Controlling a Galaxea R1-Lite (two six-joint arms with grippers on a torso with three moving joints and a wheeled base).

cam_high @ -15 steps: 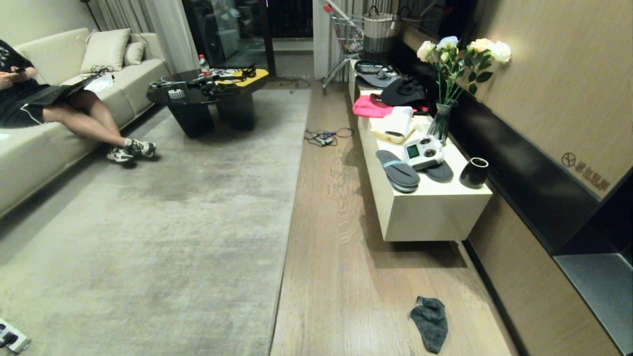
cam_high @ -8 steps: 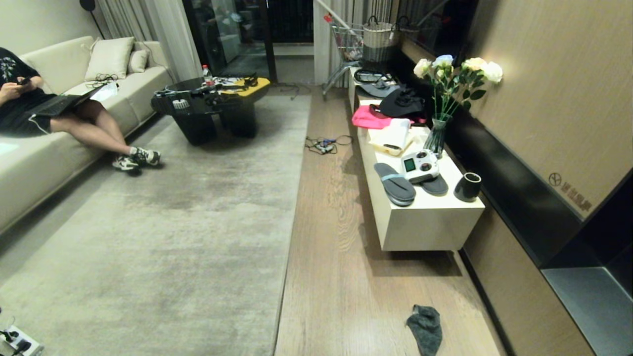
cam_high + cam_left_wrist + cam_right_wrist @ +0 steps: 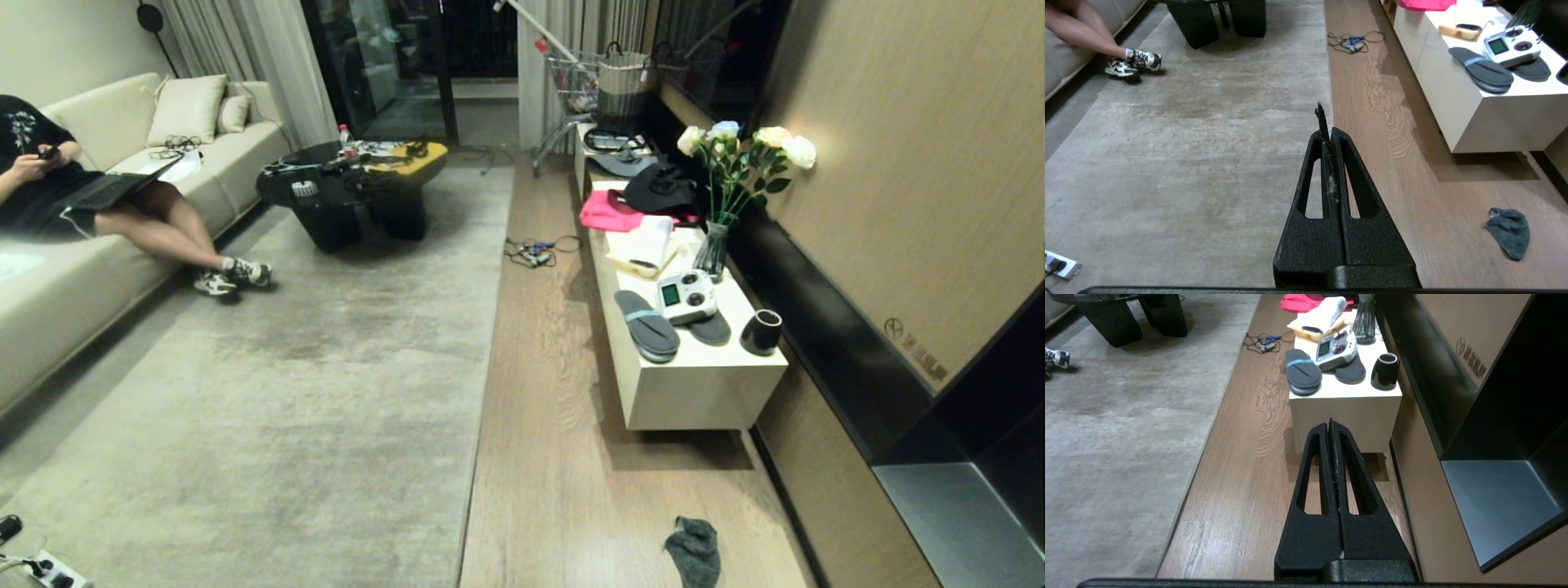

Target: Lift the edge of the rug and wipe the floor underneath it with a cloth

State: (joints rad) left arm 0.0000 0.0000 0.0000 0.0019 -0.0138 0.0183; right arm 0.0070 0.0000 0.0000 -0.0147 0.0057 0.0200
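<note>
The soft dark grey cloth (image 3: 694, 551) lay crumpled on the grained wood floor (image 3: 555, 457), right of the short-pile rug edge (image 3: 478, 425). Left tool (image 3: 1327, 122) and right tool (image 3: 1330, 426) were clamped together, empty.

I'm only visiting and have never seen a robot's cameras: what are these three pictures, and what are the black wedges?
The wide picture comes from the robot's head, looking down a living room. The other two come from cameras on its wrists. Each black wedge is a gripper seen from behind: the left gripper and the right gripper, both with jaws shut and holding nothing. On the wood floor lies a dark cloth, beside the rug edge. A person sits on the sofa.
</note>
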